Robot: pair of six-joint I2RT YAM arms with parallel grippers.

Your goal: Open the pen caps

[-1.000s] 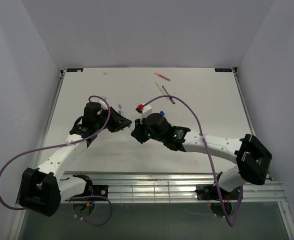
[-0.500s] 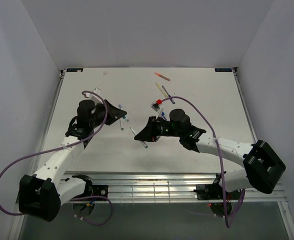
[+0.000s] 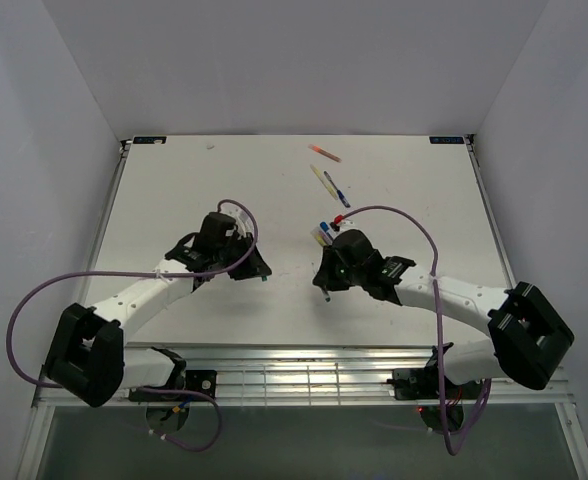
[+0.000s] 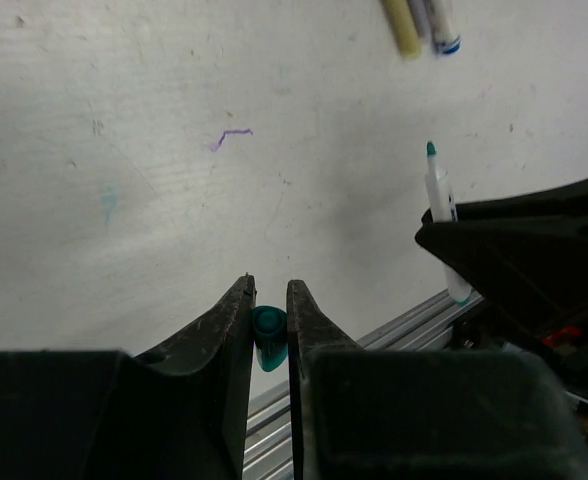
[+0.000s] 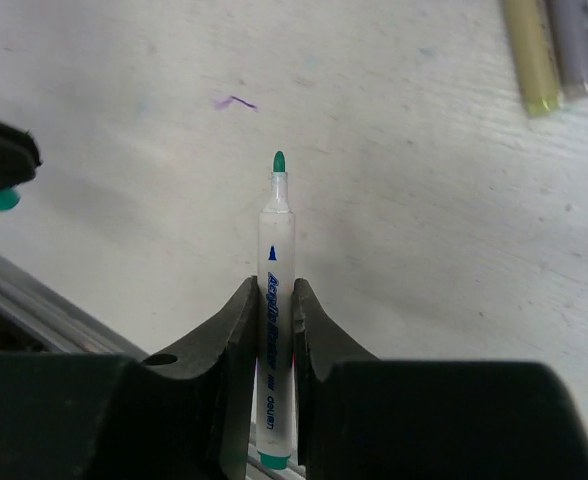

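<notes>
Left claw [image 4: 269, 290] is clamped on a teal-green cap [image 4: 269, 337]. The cap is pinched between the two fingers, a little back from the tips, and is off its pen. In the top view this claw sits low over the white surface [image 3: 174, 180], left of centre in the near half.

Right claw [image 5: 274, 292] is clamped on a white pen [image 5: 276, 225]. The barrel lies along the claw between the fingers, with blue print on it. Its bare teal-green tip sticks out past the fingertips, so the pen is uncapped. A teal-green end shows at the back of the barrel. In the top view this claw is right of centre, also in the near half.

The two claws are near each other but not touching, with bare surface between them. The cap and the pen tip are apart. A small purple scribble [image 5: 234, 102] marks the surface between the two claws.

Other pens: a yellow pen [image 5: 531, 55] and a grey pen [image 5: 574, 45] lie side by side on the surface, far right of the held pen in the right wrist view. An orange pen [image 3: 325, 153] lies alone near the far edge. A blue [image 3: 324, 226] pen sits just far of the right wrist. A metal rail [image 3: 304, 375] runs along the near edge.
</notes>
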